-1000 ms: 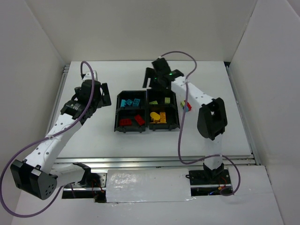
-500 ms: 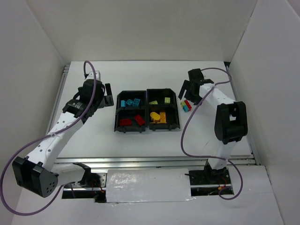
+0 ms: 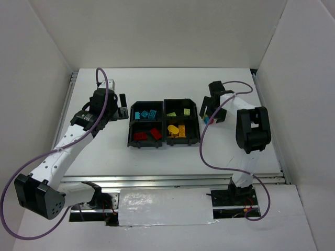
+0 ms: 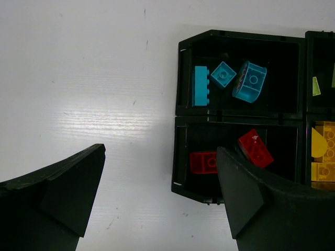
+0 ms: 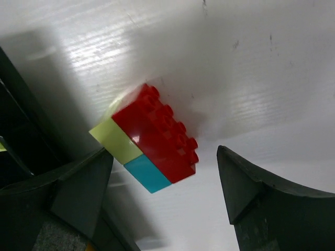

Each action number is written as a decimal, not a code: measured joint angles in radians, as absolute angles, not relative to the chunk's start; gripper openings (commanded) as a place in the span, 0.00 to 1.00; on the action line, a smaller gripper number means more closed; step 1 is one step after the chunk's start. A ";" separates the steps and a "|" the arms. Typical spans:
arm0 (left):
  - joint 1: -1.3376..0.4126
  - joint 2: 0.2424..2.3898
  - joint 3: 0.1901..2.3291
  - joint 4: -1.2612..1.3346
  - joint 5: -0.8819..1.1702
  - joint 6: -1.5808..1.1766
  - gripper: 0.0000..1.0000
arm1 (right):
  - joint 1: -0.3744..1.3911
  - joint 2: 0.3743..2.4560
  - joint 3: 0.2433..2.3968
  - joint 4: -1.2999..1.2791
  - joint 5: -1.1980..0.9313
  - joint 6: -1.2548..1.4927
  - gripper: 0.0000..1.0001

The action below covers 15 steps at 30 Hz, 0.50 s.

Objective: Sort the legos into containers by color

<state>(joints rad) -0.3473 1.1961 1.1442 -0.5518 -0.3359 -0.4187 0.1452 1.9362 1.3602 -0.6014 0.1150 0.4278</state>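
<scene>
The black tray (image 3: 164, 145) holds cyan bricks (image 3: 145, 114) far left, red bricks (image 3: 146, 134) near left, lime green bricks (image 3: 179, 112) far right and yellow-orange bricks (image 3: 177, 129) near right. A joined stack of a red brick (image 5: 157, 133), a lime green brick (image 5: 115, 138) and a cyan brick (image 5: 149, 175) lies on the table just right of the tray (image 3: 208, 119). My right gripper (image 5: 165, 178) is open, its fingers on either side of the stack, not touching it. My left gripper (image 4: 159, 178) is open and empty over the bare table left of the tray.
White walls enclose the table on three sides. A metal rail runs along the near edge (image 3: 167, 180). In the right wrist view the tray's dark wall (image 5: 21, 136) stands close to the left of the stack.
My right gripper has moved from above the tray's far edge to the right and down to the stack beside the tray. My left gripper has shifted slightly toward the tray.
</scene>
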 measured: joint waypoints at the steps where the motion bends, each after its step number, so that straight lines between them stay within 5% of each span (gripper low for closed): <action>1: -0.347 1.196 1.144 -0.551 -0.333 -0.418 0.99 | 0.144 1.944 1.371 -0.604 0.110 0.419 0.86; 6: -0.347 1.196 1.144 -0.548 -0.322 -0.417 0.99 | 0.140 1.982 1.428 -0.604 0.062 0.371 0.78; 15: -0.347 1.211 1.144 -0.546 -0.292 -0.416 0.99 | 0.119 2.028 1.485 -0.616 0.017 0.348 0.31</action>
<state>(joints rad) -0.3473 1.2110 1.1442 -0.5461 -0.2924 -0.4160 0.1188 2.0281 1.4849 -0.6163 0.0166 0.3485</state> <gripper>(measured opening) 0.994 0.541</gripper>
